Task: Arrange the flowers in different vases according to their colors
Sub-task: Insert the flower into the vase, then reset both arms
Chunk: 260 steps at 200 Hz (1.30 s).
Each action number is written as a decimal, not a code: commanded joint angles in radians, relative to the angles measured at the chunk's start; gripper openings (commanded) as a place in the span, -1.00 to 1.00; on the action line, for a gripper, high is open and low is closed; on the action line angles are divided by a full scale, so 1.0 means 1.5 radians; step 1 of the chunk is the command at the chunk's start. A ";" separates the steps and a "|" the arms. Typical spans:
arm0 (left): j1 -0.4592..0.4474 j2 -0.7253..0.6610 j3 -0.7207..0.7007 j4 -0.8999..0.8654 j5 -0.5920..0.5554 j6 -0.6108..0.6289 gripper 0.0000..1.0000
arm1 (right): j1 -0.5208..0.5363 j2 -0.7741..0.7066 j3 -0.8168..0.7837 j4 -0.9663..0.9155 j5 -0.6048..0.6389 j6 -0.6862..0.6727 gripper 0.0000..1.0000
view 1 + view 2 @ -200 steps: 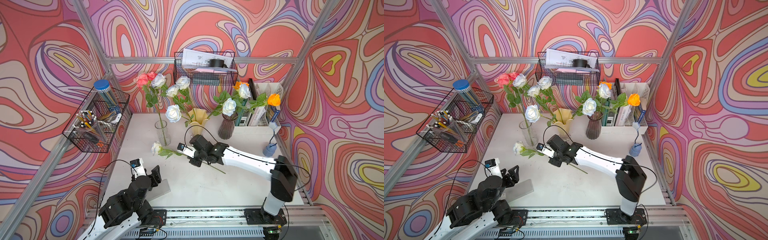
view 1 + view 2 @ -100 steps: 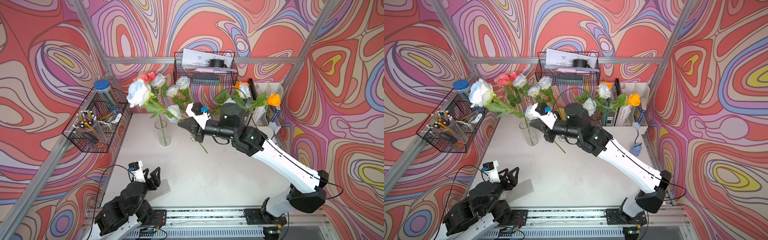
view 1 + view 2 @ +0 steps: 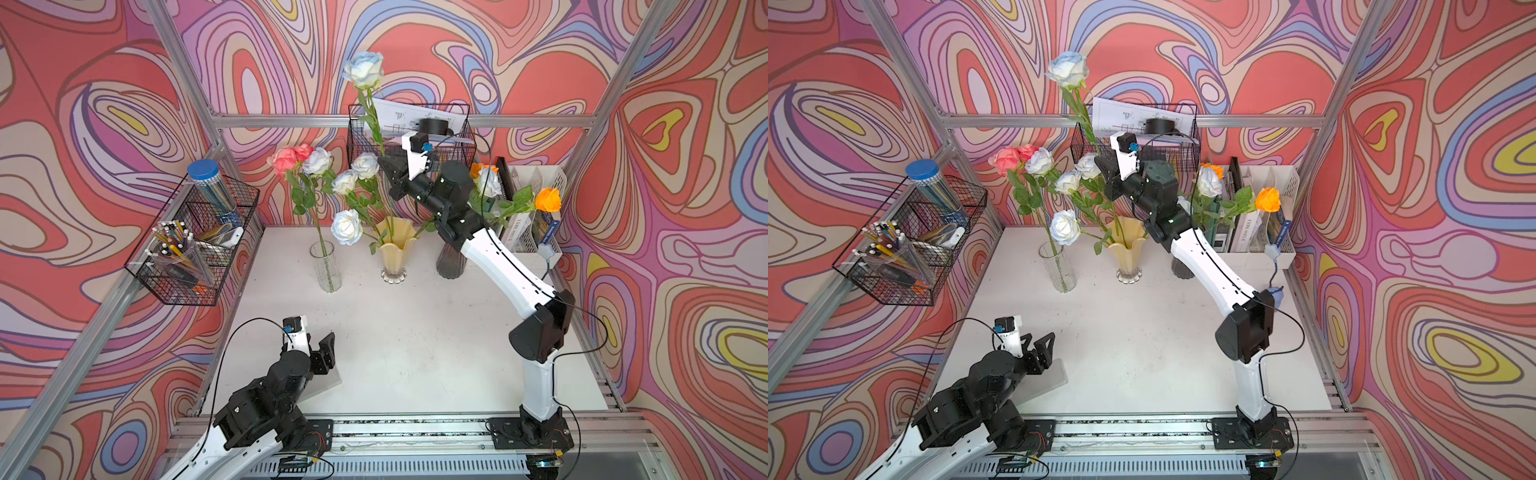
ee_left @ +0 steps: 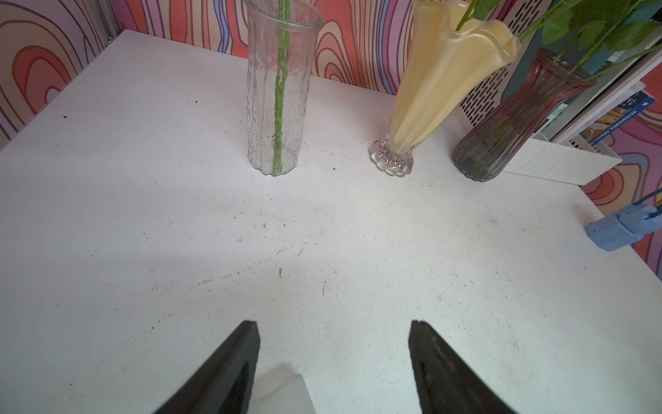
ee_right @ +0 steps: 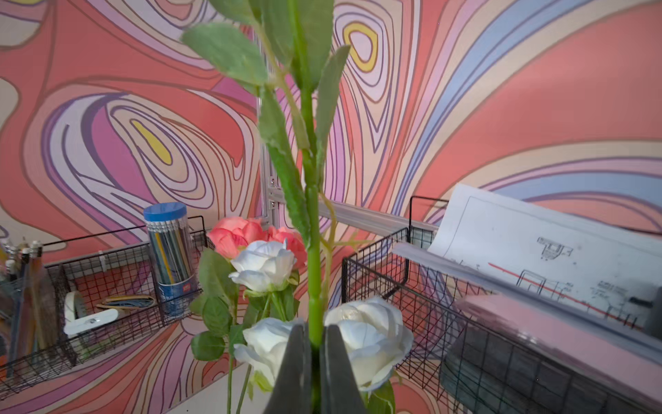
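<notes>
Fingers (image 5: 292, 362) of the right gripper (image 5: 314, 331) were clamped on the stem (image 5: 311, 215) of a white rose (image 3: 365, 68), its long axis near upright: head high above them, lower end lost behind them. Below the fingers stood the yellow vase (image 3: 392, 251) with other white roses (image 3: 345, 226), so the next move looked like a straight lowering. Well apart, the left gripper (image 4: 333, 324) hung open, empty.

Purple-brown vase (image 3: 448, 267) — mostly hidden behind the right arm (image 3: 505, 272).
</notes>
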<state>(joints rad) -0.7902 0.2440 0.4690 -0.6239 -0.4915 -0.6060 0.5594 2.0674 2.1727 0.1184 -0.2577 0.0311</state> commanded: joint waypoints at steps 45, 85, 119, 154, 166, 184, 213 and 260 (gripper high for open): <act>0.005 -0.003 -0.015 0.038 -0.002 0.027 0.49 | -0.020 0.005 -0.176 0.209 0.020 0.003 -1.00; 0.005 0.017 -0.013 0.058 0.001 0.041 0.55 | -0.020 -0.045 -0.279 0.260 0.025 -0.001 -0.16; 0.005 0.064 -0.002 0.083 -0.011 0.040 0.58 | -0.020 -0.135 -0.314 0.219 0.011 -0.007 0.24; 0.005 0.085 0.007 0.114 -0.049 0.031 0.67 | -0.020 -0.249 -0.347 0.138 -0.040 0.015 0.36; 0.005 0.094 0.013 0.125 -0.059 0.038 0.69 | -0.020 -0.297 -0.384 0.123 -0.050 0.020 0.38; 0.005 0.115 0.025 0.139 -0.081 0.051 0.74 | -0.020 -0.380 -0.440 0.064 -0.058 0.031 0.40; 0.012 0.152 0.058 0.155 -0.162 0.067 0.87 | -0.019 -0.503 -0.534 -0.107 -0.064 0.048 0.41; 0.147 0.306 0.075 0.235 -0.079 0.078 0.94 | -0.026 -0.538 -0.747 -0.262 0.223 0.124 0.46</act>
<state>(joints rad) -0.6846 0.5739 0.5526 -0.3538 -0.6800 -0.5140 0.5316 1.1984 1.1824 -0.0544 -0.1699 0.1371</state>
